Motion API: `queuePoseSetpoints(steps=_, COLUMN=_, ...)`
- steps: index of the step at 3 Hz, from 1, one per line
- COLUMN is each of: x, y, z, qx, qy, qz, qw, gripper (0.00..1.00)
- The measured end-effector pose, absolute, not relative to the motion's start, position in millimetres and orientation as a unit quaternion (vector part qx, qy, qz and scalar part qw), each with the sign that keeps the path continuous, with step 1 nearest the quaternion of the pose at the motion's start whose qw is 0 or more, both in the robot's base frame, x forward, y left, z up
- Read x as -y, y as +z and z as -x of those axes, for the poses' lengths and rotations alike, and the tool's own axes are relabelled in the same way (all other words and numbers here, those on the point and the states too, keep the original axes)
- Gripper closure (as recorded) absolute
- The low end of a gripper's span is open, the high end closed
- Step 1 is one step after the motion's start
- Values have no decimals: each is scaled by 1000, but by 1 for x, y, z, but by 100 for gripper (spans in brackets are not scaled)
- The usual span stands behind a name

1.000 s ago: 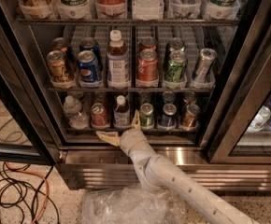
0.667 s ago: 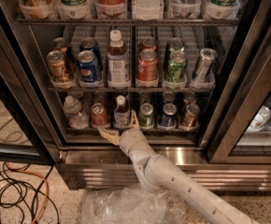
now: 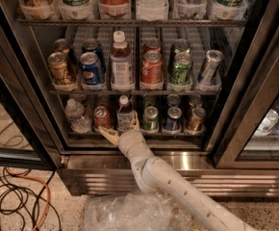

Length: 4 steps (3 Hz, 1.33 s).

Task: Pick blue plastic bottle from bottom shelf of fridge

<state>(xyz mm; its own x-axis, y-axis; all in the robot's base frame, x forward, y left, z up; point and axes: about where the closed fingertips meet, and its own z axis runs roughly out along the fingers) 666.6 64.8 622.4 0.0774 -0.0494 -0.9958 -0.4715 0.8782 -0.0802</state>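
The bottle (image 3: 125, 113) on the bottom shelf (image 3: 144, 134) is wearing a white cap, a dark brownish neck and a pale blue-white label. Just in front of the bottle, the gripper (image 3: 119, 125) is showing cream-yellow fingers (image 3: 107, 134) spread to either side of it, on an off-white arm (image 3: 178, 191). Left of the bottle a red can (image 3: 102, 117) is gleaming; right of it, a green can (image 3: 150, 118) and a blue can (image 3: 173, 118). Below the bottle, the dark-framed fridge (image 3: 31, 100) is shining silver along its ribbed base (image 3: 202, 179).
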Motion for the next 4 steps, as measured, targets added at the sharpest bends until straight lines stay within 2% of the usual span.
queuePoseSetpoints(steps=1, x=-67, y=620, z=-673, qx=-661, qy=142, qz=193, qw=711, gripper=15)
queuePoseSetpoints(steps=2, x=-65, y=618, z=-679, qx=-659, qy=132, qz=190, qw=715, gripper=34)
queuePoseSetpoints(steps=4, x=-61, y=620, z=-682, qx=-660, qy=124, qz=188, qw=717, gripper=80)
